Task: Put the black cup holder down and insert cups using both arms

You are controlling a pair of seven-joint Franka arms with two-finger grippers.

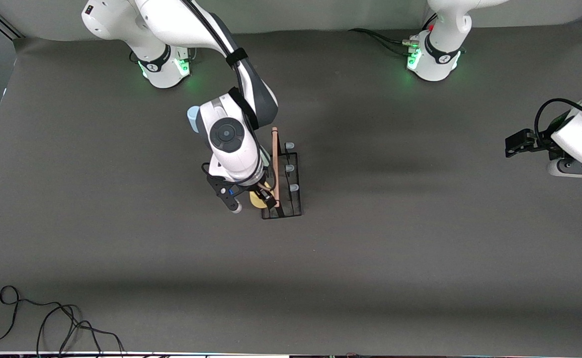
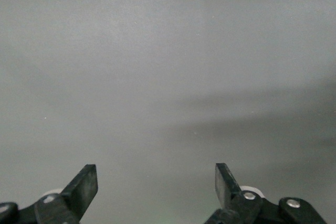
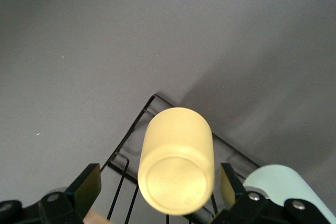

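Note:
The black cup holder [image 1: 293, 201] stands on the mat mid-table, with its wooden rod handle [image 1: 275, 159] along the top. A yellow cup [image 3: 176, 166] sits upside down on the rack [image 3: 131, 129], at the end nearer the front camera; in the front view only its edge [image 1: 256, 200] shows. My right gripper [image 3: 160, 182] is open around it, with a gap between each finger [image 3: 86, 184] and the cup. A mint green cup [image 3: 283, 184] stands beside the yellow one. My left gripper [image 2: 156, 182] is open and empty; in the front view [image 1: 514, 144] it waits at the left arm's end of the table.
Three pale-tipped pegs [image 1: 289, 168] on the rack's side toward the left arm stand bare. The right arm's wrist [image 1: 231, 144] covers the rack's other side. A loose black cable [image 1: 47, 318] lies near the table's front edge.

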